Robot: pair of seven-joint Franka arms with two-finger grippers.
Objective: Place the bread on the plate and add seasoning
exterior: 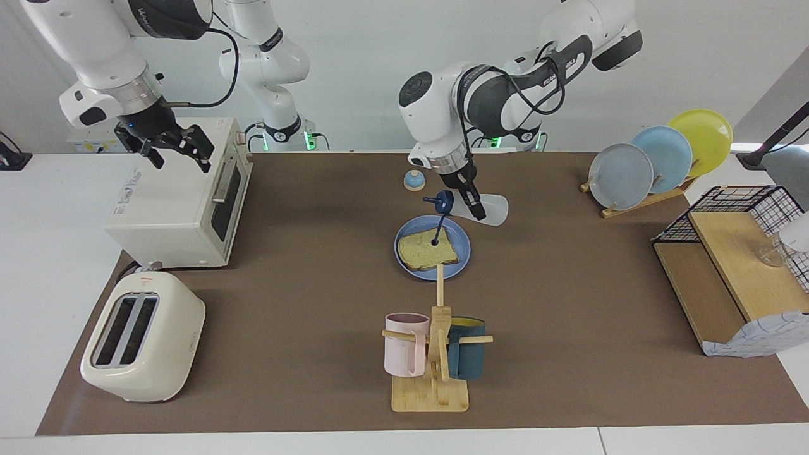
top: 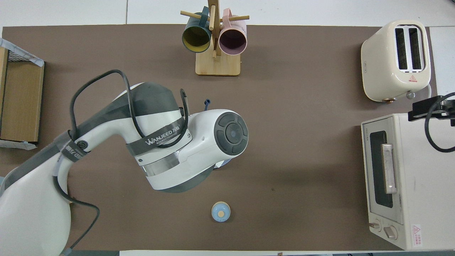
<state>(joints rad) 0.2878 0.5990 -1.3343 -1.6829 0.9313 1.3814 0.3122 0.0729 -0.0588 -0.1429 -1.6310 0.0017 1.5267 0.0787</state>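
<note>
Nearest the robots there's the small blue-domed bell, then the left gripper clamped tight on the small whitish plastic seasoning bottle with a navy spout cap. The bottle is tipped almost flat, spout end pointing toward the right arm's end of the table, over the robot-side rim of the round blue plate. The cap's loose tether dangles down over the square slice of toast with a brown crust, which already sits flat on the plate.

So I'd say we're in the seasoning step. To do it well, I'd tip the spout lower and bring it over the middle of the bread, since right now it looks closer to the plate's edge, then shake gently so nothing lands on the brown mat.

The left arm is bent over sharply, elbow high, wrist pointing down; from overhead it hides the plate almost completely.

The right gripper waits over the cream toaster oven, fingers spread wide, holding nothing.
</note>
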